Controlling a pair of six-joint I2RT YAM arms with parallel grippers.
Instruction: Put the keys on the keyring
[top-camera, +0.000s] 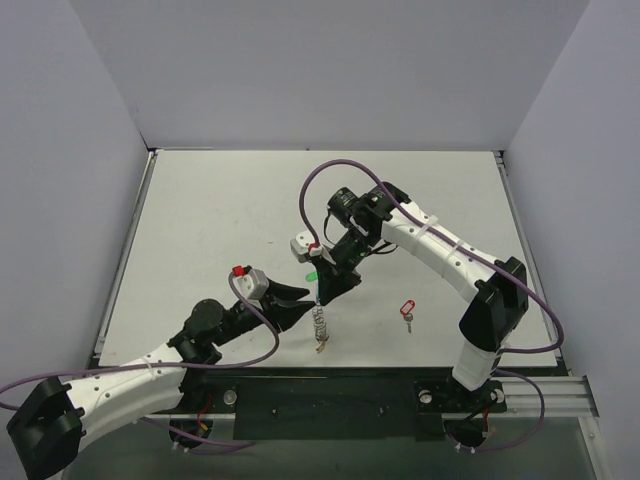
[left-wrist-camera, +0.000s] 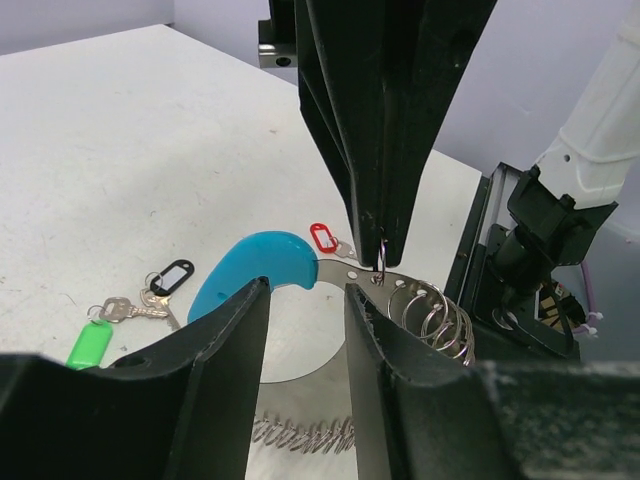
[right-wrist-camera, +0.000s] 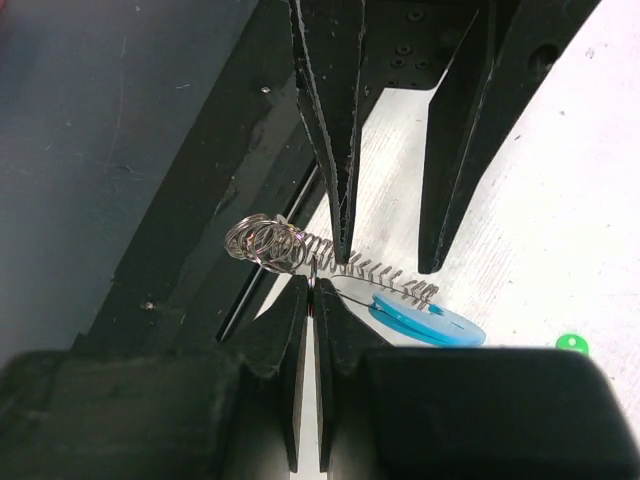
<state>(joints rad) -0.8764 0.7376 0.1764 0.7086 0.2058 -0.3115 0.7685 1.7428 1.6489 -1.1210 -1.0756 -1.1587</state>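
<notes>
The keyring hangs well above the table: a light-blue curved tag, a silvery plate, a bunch of wire rings and a coil. My right gripper is shut on a small ring at its top edge, and comes down from above in the left wrist view. My left gripper is open, its fingers standing on either side of the plate with nothing between them. In the top view the two grippers meet over the keyring. The keys lie loose on the table: red-tagged, green-tagged, black-tagged.
The black rail at the table's near edge runs under the hanging keyring. The right arm's base stands close on the right of the left wrist view. White walls enclose the table on three sides.
</notes>
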